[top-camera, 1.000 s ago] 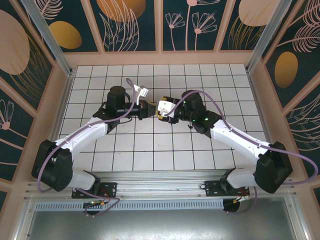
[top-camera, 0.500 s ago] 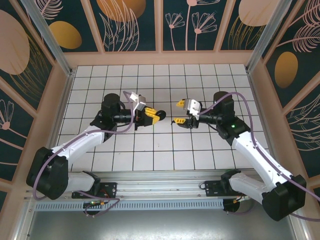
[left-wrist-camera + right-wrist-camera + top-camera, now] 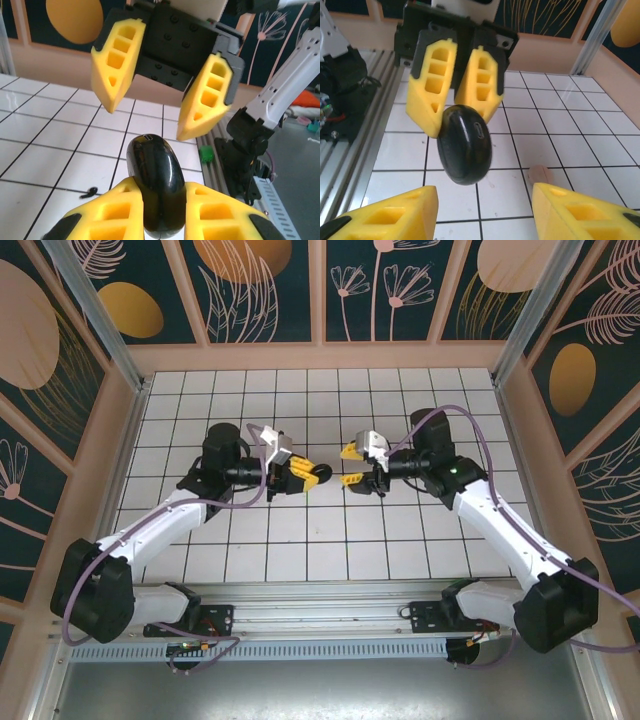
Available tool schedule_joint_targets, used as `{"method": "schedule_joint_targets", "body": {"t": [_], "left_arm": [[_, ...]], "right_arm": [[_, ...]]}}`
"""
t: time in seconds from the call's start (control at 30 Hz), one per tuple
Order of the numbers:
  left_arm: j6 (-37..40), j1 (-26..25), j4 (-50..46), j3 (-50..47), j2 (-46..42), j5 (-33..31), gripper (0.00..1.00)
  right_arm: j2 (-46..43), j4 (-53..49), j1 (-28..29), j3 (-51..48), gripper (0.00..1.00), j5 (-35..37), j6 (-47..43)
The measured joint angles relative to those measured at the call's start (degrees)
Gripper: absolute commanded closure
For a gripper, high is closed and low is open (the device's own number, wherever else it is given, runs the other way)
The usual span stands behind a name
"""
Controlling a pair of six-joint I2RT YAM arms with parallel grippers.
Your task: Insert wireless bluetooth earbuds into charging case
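Yellow-fingered, the left gripper (image 3: 312, 476) is clenched on the charging case (image 3: 322, 476), a glossy black oval pinched across its narrow sides. In the left wrist view the gripper (image 3: 157, 215) grips the case (image 3: 155, 185) at its lower half, and the rounded free end sticks out past the fingertips with a small slot on its tip. The lid looks closed.

Facing that free end, the right gripper (image 3: 351, 466) is released, its jaws spread wide with nothing between them. It is near the case but not touching it. From the right wrist, its own gripper (image 3: 480, 210) frames the case (image 3: 466, 150), which hangs from the left gripper (image 3: 460, 122) above the white tiled table (image 3: 560, 145).

Below and to the right of the case in that view, one small pale-pink earbud (image 3: 540, 173) lies on a tile, apart from the case and from both grippers.
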Motion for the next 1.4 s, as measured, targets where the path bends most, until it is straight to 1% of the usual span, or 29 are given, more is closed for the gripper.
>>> {"method": "schedule_joint_targets", "body": {"t": [0.13, 0.27, 0.4, 0.57, 0.7, 0.97, 1.13, 1.23, 1.27, 1.33, 1.37, 1.4], "left_arm": [[6.7, 0.0, -11.0, 5.7, 0.7, -2.6, 0.88], [11.4, 0.0, -18.9, 9.0, 1.6, -3.7, 0.88], [14.1, -0.2, -23.5, 9.4, 1.7, -4.0, 0.88], [15.6, -0.4, -26.0, 9.4, 1.7, -4.5, 0.88], [16.0, -0.4, -26.7, 9.4, 1.7, -4.5, 0.88], [16.0, -0.7, -26.9, 9.4, 1.7, -4.4, 0.87], [16.0, -0.7, -26.9, 9.4, 1.7, -3.8, 0.85], [16.0, -0.7, -27.2, 9.4, 1.7, -3.3, 0.80], [16.0, -0.7, -27.1, 9.4, 1.7, -3.3, 0.76], [15.4, -0.7, -26.9, 9.4, 1.7, -3.3, 0.62], [14.9, -0.7, -26.1, 9.3, 1.7, -3.3, 0.59], [14.3, -0.7, -25.0, 9.3, 1.7, -3.2, 0.58]], "right_arm": [[1.8, -5.0, 2.6, 3.8, 0.46, 4.2, -4.2], [3.9, -8.0, 3.7, 6.2, 0.46, 6.6, -7.0], [6.4, -9.6, 4.3, 7.5, 0.46, 6.8, -8.4], [9.3, -11.7, 4.7, 10.3, 0.47, 4.5, -9.9], [11.0, -13.3, 4.8, 12.2, 0.53, 2.1, -11.1], [13.9, -17.7, 4.9, 14.3, 0.60, -1.6, -13.8], [14.5, -19.5, 4.9, 15.1, 0.77, -2.3, -15.5], [14.5, -20.2, 4.8, 15.3, 0.86, -2.4, -15.9], [14.5, -20.3, 4.8, 15.3, 0.89, -2.4, -16.1], [14.4, -20.2, 4.5, 15.3, 0.91, -2.9, -16.2], [14.2, -19.8, 4.4, 15.2, 0.91, -3.2, -16.1], [13.7, -19.1, 3.9, 14.5, 0.92, -3.9, -15.8]]}}
